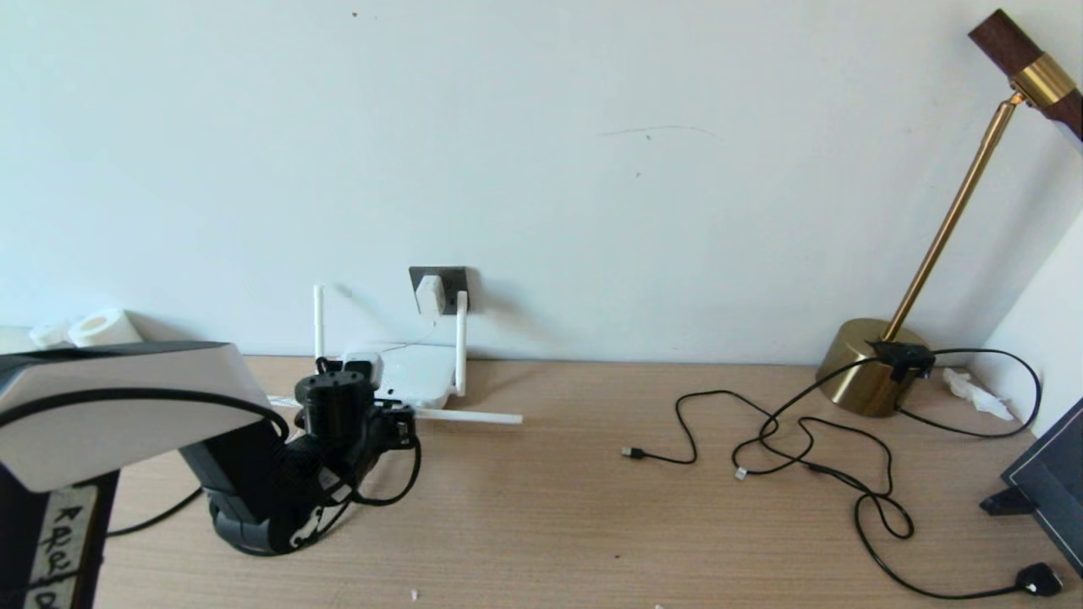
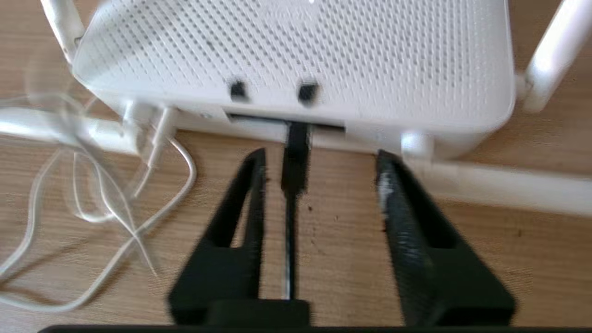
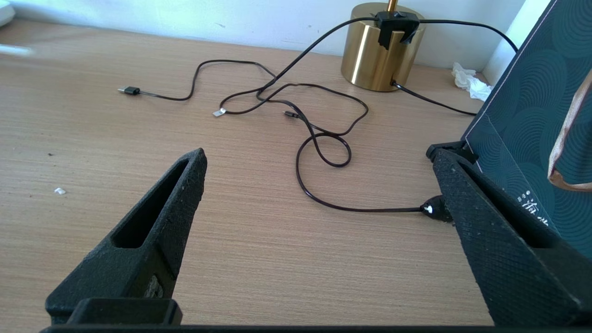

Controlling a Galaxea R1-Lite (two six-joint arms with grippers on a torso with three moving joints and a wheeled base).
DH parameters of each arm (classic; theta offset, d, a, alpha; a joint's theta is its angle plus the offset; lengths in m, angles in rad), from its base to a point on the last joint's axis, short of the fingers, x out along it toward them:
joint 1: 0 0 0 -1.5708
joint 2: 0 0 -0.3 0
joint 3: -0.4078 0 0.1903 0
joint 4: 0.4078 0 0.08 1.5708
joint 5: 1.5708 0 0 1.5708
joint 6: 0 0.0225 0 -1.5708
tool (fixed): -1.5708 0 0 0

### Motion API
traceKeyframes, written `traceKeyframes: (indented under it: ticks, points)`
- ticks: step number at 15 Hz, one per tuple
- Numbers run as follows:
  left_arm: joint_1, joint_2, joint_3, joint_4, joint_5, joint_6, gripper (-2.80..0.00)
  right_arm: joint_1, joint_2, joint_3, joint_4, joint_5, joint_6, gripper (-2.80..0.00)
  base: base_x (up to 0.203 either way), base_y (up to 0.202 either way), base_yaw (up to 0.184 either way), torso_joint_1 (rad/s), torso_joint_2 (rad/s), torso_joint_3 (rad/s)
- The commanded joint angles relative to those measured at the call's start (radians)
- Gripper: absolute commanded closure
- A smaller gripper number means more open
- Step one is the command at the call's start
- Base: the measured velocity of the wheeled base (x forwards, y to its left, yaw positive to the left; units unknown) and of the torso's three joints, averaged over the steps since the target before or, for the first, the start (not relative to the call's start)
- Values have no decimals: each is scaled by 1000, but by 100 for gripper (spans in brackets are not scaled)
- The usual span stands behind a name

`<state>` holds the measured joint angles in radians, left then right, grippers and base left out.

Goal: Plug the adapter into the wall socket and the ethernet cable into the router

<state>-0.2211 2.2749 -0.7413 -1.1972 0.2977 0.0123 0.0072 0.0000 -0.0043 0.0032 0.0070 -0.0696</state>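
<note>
The white router (image 2: 296, 55) lies on the desk below the wall socket (image 1: 454, 281). The white adapter (image 1: 430, 293) sits in that socket, and its thin white cord (image 2: 138, 203) loops beside the router. The ethernet cable (image 2: 296, 157) has its black boot seated in a port on the router's edge. My left gripper (image 2: 321, 159) is open just in front of that edge. The cable runs between the fingers (image 2: 397, 199), close to one and touching neither. In the head view the left arm (image 1: 338, 423) hides its gripper. My right gripper (image 3: 319, 157) hangs open over bare desk, holding nothing.
Two router antennas lie flat on the desk and two stand upright. Thin black cords (image 1: 804, 448) with small ends sprawl at the right, ending in a flat black plug (image 3: 434, 208). A brass lamp (image 1: 871, 364) and a dark box (image 3: 532, 115) stand far right.
</note>
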Motion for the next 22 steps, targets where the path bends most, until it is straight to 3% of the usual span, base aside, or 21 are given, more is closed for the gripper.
traceKeyframes:
  ticks: [1,13,18,19,22]
  points:
    - [0,3,0,-4,1,0,-280,0,2,0,0,1,-1,-280,0,0,0,0,0,0]
    - [0,8,26,-5,0,-2,-280,0,2,0,0,1,-1,-280,0,0,0,0,0,0]
    - [-42,-169,143,-46,1,4,-280,0,2,0,0,1,-1,-280,0,0,0,0,0,0]
    - [-51,-232,161,-47,8,7,0,0,2,0,0,1,-1,-280,0,0,0,0,0,0]
    - [-77,-431,189,-32,50,13,0,0,2,0,0,1,-1,-280,0,0,0,0,0,0]
